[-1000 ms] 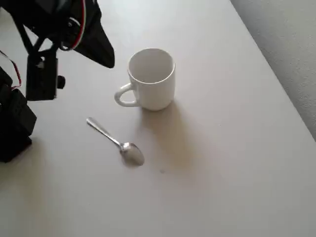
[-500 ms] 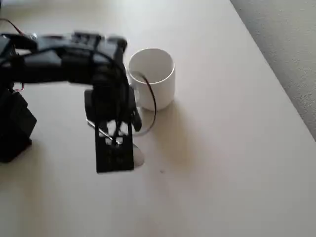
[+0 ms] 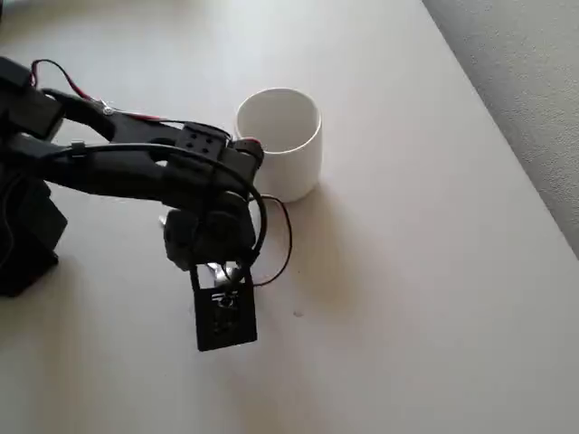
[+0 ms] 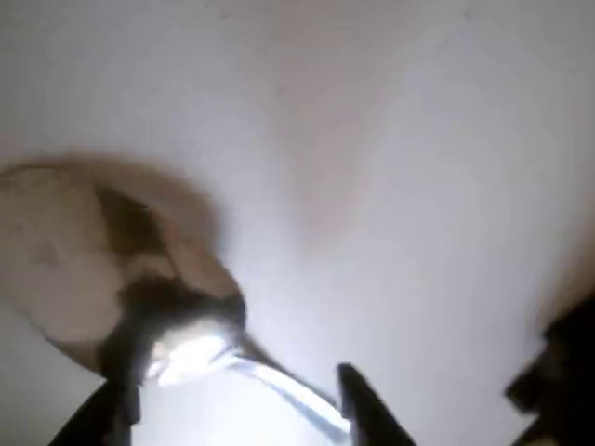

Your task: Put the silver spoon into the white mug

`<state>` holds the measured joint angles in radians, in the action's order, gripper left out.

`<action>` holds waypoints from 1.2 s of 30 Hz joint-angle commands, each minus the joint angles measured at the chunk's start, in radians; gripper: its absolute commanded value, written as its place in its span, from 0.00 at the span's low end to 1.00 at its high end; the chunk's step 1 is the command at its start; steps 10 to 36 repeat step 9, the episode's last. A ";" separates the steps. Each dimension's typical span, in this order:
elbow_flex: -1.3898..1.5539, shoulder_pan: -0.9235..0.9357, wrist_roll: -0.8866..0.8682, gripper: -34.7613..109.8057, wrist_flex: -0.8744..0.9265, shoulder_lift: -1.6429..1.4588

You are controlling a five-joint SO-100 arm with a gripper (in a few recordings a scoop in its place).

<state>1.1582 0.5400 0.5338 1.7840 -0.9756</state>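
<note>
The silver spoon [image 4: 177, 344] lies flat on the table. In the wrist view its oval bowl is very close at the left and its slim handle runs toward the lower right. My gripper [image 4: 232, 413] is open, with one dark fingertip [image 4: 102, 418] beside the bowl and the other just past the neck. In the overhead view the gripper [image 3: 221, 285] hangs straight over the spoon [image 3: 215, 269], of which only a shiny sliver shows under the black wrist block. The white mug [image 3: 280, 136] stands upright behind the gripper, with nothing inside and its handle hidden by the arm.
The black arm [image 3: 127, 167] reaches in from its base [image 3: 23, 235] at the left. The pale table [image 3: 407, 271] ends along a slanted right edge, with grey carpet [image 3: 534, 81] beyond. A loose black cable [image 3: 282, 235] loops beside the wrist, near the mug's foot.
The arm swung out from the upper left and came down over the spoon. In the last half second the wrist moved lower and toward the front, so it covers the spoon.
</note>
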 commanded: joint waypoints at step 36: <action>0.005 0.015 0.140 0.24 -0.009 0.043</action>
